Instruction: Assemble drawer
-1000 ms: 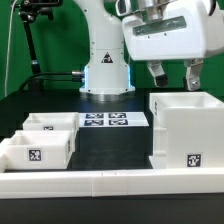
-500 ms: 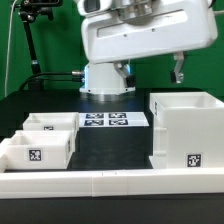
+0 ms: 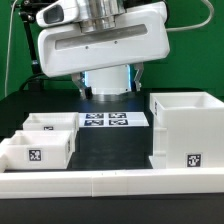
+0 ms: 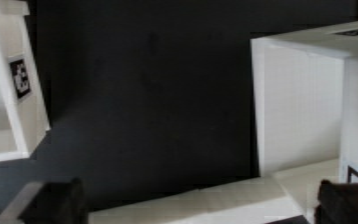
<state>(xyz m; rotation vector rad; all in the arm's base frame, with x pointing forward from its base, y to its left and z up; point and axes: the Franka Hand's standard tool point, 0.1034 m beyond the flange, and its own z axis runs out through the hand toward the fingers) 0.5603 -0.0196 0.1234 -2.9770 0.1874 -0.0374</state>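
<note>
**Gripper** [image 4: 208,200]: spread wide and empty. In the wrist view the two dark fingertips [image 4: 60,200] sit far apart at the picture's edge. Nothing is between them and they touch no part. In the exterior view the arm's white head [image 3: 100,45] hangs high over the table [image 3: 115,150], well clear of everything on it.

**Cabinet** [image 3: 185,130]: tall white open-topped box at the exterior view's right. It stands upright on the table, with a tag low on its near face. In the wrist view a white block [image 4: 318,100] beside black tabletop is probably the same part.

**Front drawer** [image 3: 38,150]: small white tray at the exterior view's left, open side up, with a tag on its near wall.

**Rear drawer** [image 3: 52,123]: a like tray just behind the front drawer and touching it or nearly so.

**Marker board** [image 3: 105,121]: flat on the table between the drawers and the cabinet, before the arm's base.

**Ledge** [image 3: 110,182]: long white rail along the table's near edge.

**Tagged white piece** [image 4: 7,90]: appears in the wrist view, but which drawer it is cannot be told.
</note>
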